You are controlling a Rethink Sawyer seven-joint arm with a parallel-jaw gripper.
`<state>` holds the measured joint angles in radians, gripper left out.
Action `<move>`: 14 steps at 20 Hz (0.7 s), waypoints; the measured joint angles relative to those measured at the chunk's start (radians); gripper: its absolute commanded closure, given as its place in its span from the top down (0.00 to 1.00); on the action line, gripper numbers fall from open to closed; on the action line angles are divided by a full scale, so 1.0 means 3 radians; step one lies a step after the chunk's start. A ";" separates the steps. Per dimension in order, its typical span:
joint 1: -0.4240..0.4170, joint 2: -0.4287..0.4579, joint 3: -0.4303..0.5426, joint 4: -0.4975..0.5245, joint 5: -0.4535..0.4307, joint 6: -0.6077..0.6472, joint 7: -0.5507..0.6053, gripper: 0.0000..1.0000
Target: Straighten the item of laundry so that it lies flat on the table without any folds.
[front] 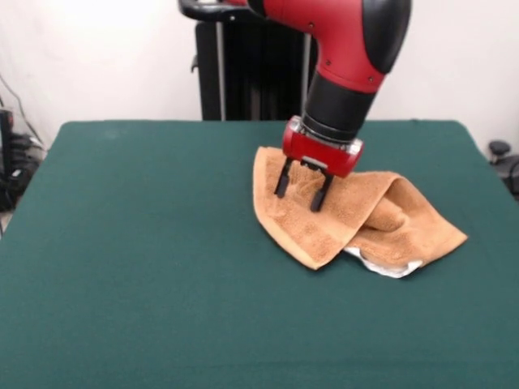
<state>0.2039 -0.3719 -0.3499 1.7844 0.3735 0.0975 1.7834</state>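
The jaws stood apart, nothing clamped between them; the gripper (302,187) pointed down over the towel's (340,219) left half, its two black fingers (283,178) close above the cloth, though contact could not be told.

At the left lay bare green table (138,243). Right of centre sat the towel, orange-tan and not flat. Its left part spread out as a sheet with a corner pointing toward the front edge of the table and a woven band running along its lower border. Above this part hung the arm (349,57), red and black, coming down from the top with a red wrist block just over the fingers. Further right the cloth was folded over itself: a raised ridge ran across the middle, with a hollow beneath it, and a doubled flap reached out to a corner on the right. Below that flap a white piece (389,268) peeked out from under the towel's edge. Beyond lay bare table again.
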 measured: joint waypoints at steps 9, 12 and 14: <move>-0.0031 0.0133 0.0070 0.0000 -0.0001 -0.0420 0.0000 1.00; -0.0060 0.0158 0.0101 0.0002 -0.0003 -0.0552 0.0000 1.00; -0.0101 0.0151 0.0132 0.0003 -0.0033 -0.0569 0.0000 1.00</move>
<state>0.1737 -0.3267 -0.3101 1.7854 0.3635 -0.0733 1.7834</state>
